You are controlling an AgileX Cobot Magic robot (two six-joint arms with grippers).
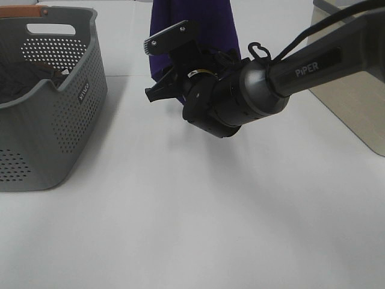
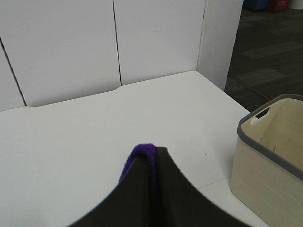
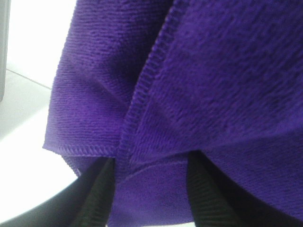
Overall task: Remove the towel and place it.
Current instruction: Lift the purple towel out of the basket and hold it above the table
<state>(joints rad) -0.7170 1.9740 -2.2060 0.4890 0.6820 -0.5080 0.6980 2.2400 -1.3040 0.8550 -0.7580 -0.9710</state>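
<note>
This looks like a robotics lab in an office-like room. Plain white partition panels (image 2: 66, 47) wall a white table (image 1: 210, 241), with dark carpet tiles (image 2: 270, 52) beyond. A PiPER-marked robot arm (image 1: 319, 66) reaches in from two o'clock.

The white table (image 1: 198, 229) holds 2 things. A grey basket (image 1: 54, 138) with little holes sits on the left side. A beige bin (image 1: 355, 102) sits on the right, well apart.

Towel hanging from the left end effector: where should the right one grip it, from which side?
Grip the free lower edge at the stitched hem. The towel hangs straight down from the shut left end effector, so its bottom is a thin loose sheet. Come in level from the right, a finger on each face.
</note>
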